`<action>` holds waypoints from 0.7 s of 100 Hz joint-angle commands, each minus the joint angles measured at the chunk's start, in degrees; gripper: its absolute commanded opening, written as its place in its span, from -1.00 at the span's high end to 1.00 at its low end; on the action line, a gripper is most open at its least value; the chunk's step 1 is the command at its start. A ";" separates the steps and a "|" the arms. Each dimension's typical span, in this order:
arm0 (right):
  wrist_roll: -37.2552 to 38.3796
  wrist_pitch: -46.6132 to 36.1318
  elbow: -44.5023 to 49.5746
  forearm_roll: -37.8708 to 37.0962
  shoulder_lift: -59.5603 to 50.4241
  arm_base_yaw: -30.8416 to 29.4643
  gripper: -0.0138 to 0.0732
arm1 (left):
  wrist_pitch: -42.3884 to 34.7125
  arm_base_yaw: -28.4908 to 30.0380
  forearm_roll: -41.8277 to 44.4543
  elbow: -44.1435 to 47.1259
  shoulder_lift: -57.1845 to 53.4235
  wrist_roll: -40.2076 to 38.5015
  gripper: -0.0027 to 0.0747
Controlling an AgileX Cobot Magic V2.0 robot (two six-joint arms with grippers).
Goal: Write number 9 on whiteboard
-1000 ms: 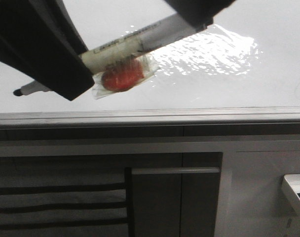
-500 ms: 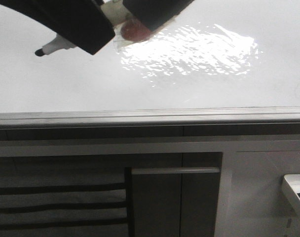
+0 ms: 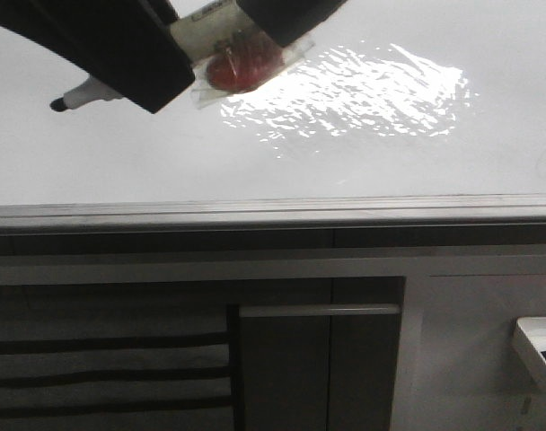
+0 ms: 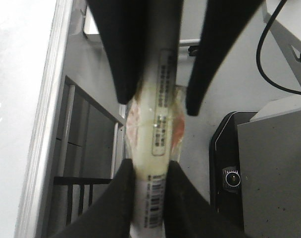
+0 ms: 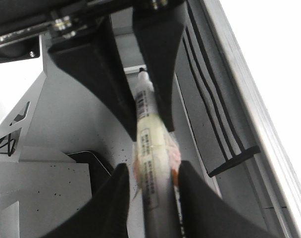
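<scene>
Glossy whiteboard, bright with glare, bare of any stroke: no number 9 to be found yet. Marker pen between both grippers, left gripper and right gripper each with jaws around the barrel. Tip now slightly lower and further left than half a second ago, after a climb away from the frame edge. Looks like repositioning toward a start point, not writing.
</scene>
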 commanded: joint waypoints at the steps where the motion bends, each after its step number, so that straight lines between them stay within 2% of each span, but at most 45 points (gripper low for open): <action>1: -0.86 -2.38 -1.92 1.78 -0.89 0.05 0.46 | -2.20 -0.48 -1.66 -1.97 -1.17 -0.08 0.98; 20: -0.86 -2.38 -1.92 1.78 -0.89 0.05 0.81 | -2.95 -0.48 -1.60 -1.97 -1.17 -0.08 0.98; 26: -0.86 -2.38 -1.92 1.75 -0.89 0.05 0.84 | -2.95 -0.48 -1.60 -1.97 -1.17 -0.08 0.96; 33: -0.86 -2.38 -1.92 1.30 -0.89 0.05 0.83 | -3.08 -0.48 -1.36 -1.97 -1.17 -0.08 0.77; 42: 0.04 -2.66 -1.92 -1.23 -1.34 0.05 0.83 | -3.08 0.33 -1.11 -1.97 -1.17 -0.58 0.31; 48: 3.93 -3.39 -1.92 -4.40 -2.18 0.05 0.83 | -3.38 1.87 -0.99 -1.97 -1.61 -2.27 0.05; 53: 8.44 -4.18 -1.92 -8.28 -3.07 0.05 0.83 | -3.46 3.51 -0.99 -1.97 -2.40 -3.55 -0.05; 70: 31.05 -3.67 -1.92 -28.62 -6.51 -0.45 0.83 | -3.46 10.86 -0.99 -1.85 -7.89 -7.06 -0.06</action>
